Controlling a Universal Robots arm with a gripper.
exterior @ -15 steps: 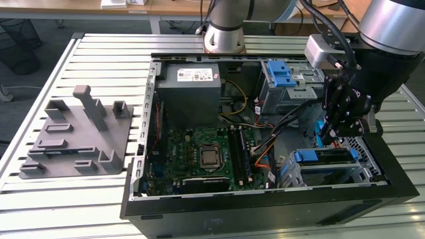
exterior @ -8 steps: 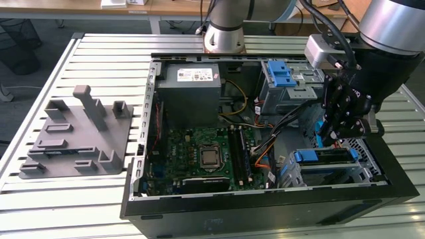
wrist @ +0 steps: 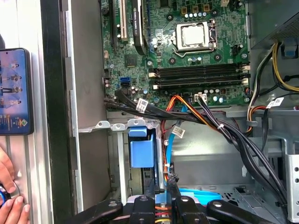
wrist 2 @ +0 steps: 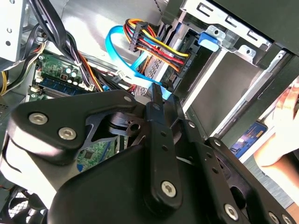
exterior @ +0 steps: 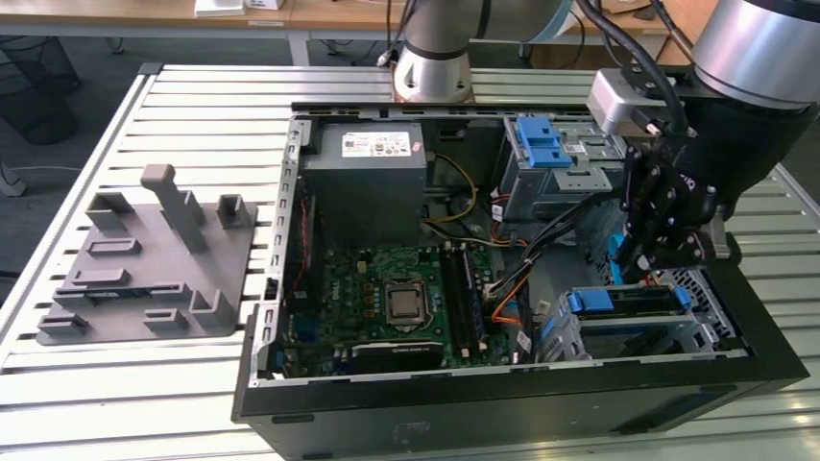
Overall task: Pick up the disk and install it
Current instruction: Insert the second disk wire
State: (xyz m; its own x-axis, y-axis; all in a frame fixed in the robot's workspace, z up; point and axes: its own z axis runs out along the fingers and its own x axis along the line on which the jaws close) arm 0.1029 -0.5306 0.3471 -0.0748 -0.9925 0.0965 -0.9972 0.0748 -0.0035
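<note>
The disk, with its blue front piece, lies flat in the lower drive bay at the exterior view's right, inside the open computer case. In the first wrist view the disk's blue end sits between the bay's metal walls. My gripper hangs just above that bay, pointing down. Its black fingers stand together in both wrist views, and I see nothing between them. A blue data cable and a bundle of coloured power wires run close to the fingertips.
A second drive cage with a blue latch stands behind the gripper. The motherboard and grey power supply fill the case. A grey fixture block sits at the exterior view's left. A hand and phone lie beside the case.
</note>
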